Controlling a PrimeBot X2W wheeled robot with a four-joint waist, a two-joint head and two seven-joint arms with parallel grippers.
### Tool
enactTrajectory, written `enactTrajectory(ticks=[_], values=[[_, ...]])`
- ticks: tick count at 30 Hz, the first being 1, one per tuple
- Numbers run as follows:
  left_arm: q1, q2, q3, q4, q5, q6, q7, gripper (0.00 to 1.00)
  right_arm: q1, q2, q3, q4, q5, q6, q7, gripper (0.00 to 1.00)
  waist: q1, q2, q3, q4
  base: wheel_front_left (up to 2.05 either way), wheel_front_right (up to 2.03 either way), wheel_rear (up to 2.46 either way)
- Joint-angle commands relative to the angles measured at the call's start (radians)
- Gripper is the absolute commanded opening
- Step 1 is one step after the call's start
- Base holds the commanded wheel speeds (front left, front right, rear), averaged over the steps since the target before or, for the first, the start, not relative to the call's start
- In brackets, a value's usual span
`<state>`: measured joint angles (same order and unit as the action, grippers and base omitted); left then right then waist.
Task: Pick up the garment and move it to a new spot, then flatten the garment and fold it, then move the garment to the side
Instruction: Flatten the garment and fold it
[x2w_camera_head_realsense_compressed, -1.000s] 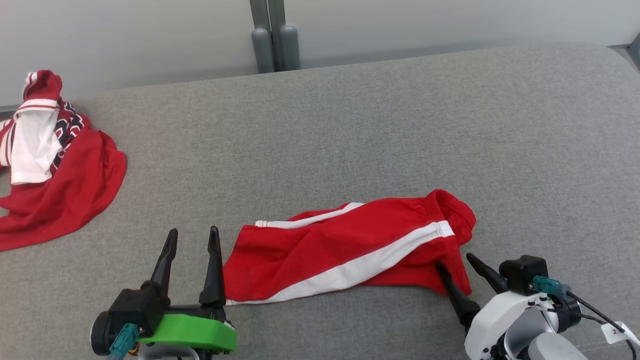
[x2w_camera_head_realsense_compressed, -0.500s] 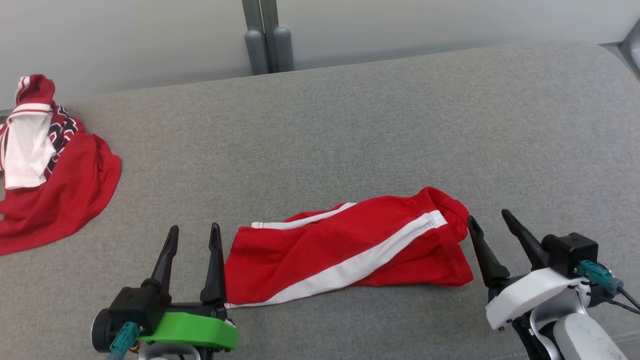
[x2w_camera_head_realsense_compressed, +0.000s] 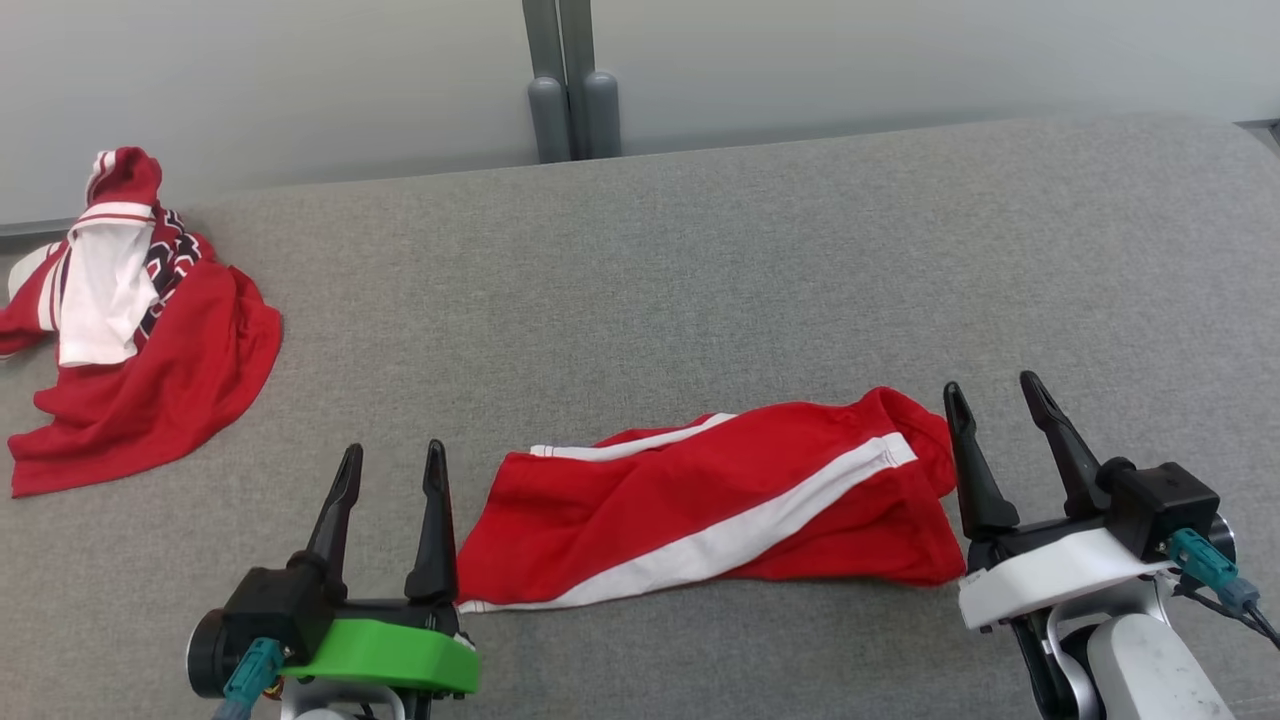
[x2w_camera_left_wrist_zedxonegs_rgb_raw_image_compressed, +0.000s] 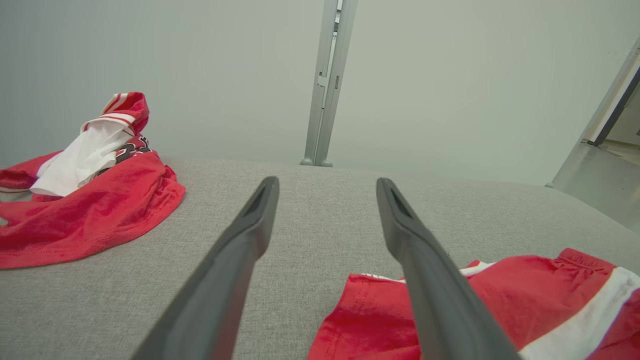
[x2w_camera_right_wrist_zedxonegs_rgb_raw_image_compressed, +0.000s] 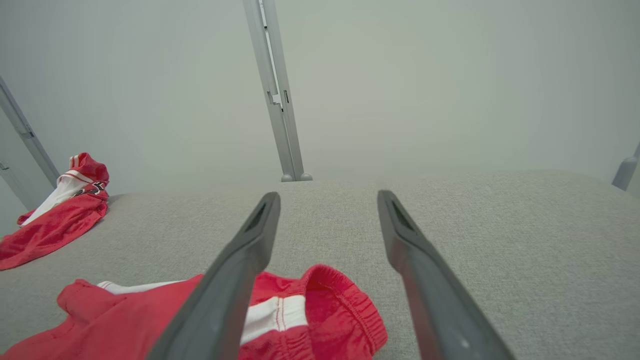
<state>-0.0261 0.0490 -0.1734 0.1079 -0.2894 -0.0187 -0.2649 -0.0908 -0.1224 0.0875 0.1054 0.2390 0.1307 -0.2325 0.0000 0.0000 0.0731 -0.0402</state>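
Red shorts (x2w_camera_head_realsense_compressed: 700, 510) with white side stripes, folded lengthwise, lying flat

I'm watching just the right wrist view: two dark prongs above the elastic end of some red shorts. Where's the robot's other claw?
Observer: The left gripper sits open beside the opposite end of the shorts, so the cloth stretches between the two claws.
Operator: Does it look like this one?
Observer: Same shape, but it sits on a bright green mount.
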Motion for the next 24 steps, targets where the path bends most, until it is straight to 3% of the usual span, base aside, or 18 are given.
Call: enactTrajectory(ticks=[1,19,24], values=[[0.014,0.003,0.004,0.001,0.004,0.003,0.001,1.00,-0.004,0.007,-0.008,0.002,-0.012,0.000,-0.011,1.00,0.0000,0.0000,-0.007,0.008,0.00,0.00,0.00],[0.042,0.003,0.005,0.003,-0.007,0.011,0.001,1.00,0.002,0.048,-0.018,0.022,-0.061,0.000,-0.034,1.00,0.0000,0.0000,-0.015,0.026,0.00,0.00,0.00],[0.037,0.003,0.004,0.002,-0.006,0.011,0.001,1.00,-0.012,0.012,0.001,0.045,-0.030,0.000,0.039,1.00,0.0000,0.0000,-0.009,0.024,0.00,0.00,0.00]])
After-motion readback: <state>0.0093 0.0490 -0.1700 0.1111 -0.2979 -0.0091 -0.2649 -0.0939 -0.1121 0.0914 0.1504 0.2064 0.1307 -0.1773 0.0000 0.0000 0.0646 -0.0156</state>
